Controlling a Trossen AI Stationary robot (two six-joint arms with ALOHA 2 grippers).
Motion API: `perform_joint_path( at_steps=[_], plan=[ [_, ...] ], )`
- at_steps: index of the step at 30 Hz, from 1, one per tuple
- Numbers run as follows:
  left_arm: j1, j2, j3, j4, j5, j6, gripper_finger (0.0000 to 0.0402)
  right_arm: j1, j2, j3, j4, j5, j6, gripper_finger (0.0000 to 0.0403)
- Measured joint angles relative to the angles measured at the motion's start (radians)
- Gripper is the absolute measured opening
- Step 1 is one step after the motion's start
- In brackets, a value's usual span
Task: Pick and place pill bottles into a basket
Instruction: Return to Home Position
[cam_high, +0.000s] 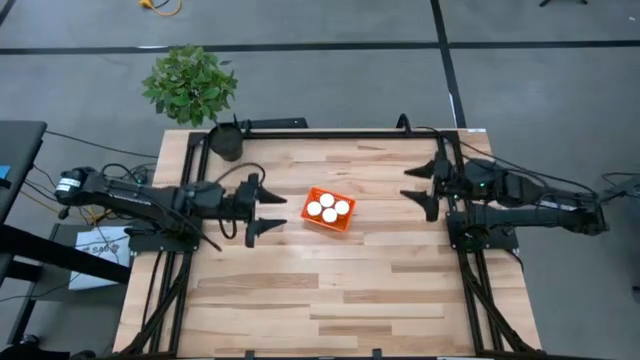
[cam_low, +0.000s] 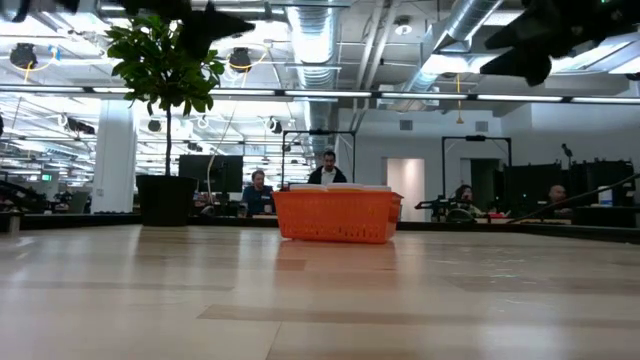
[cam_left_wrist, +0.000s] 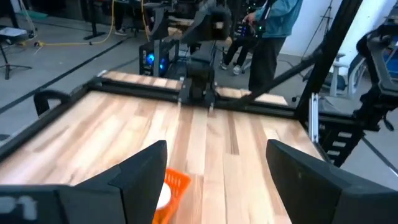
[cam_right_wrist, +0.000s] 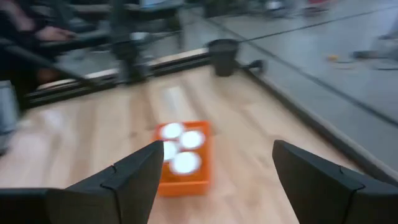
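The left end effector (cam_high: 280, 211) hangs above the tabletop (cam_high: 330, 300) with its fingers spread wide and nothing between them. Straight ahead of it, just past its fingertips, stands the orange basket (cam_high: 325, 227). All four pill bottles (cam_high: 329, 215) sit inside the basket, white caps up and packed close together.

The right end effector (cam_high: 408, 184) faces the basket from the opposite side, equally wide and empty. It has a noticeably longer stretch of bare wood in front of it, so the left one is nearer. The basket's long axis seems to run roughly along the line joining the two end effectors, slightly skewed.

Placing looks finished, and what is left is a retreat. Each arm should draw straight back from the basket, the left with more care, as its fingertips lie closest to the rim.
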Motion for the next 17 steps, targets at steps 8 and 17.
perform_joint_path(
  at_steps=[8, 17],
  plan=[
    [-0.041, 0.0, -0.227, 0.239, -0.103, -0.09, 0.0265, 0.031, -0.002, -0.106, 0.072, -0.088, 0.018, 0.0297],
    [-0.04, -0.006, -0.384, 0.388, -0.094, -0.149, 0.0265, 0.07, -0.015, -0.179, 0.188, -0.084, 0.03, 0.0297]
  ],
)
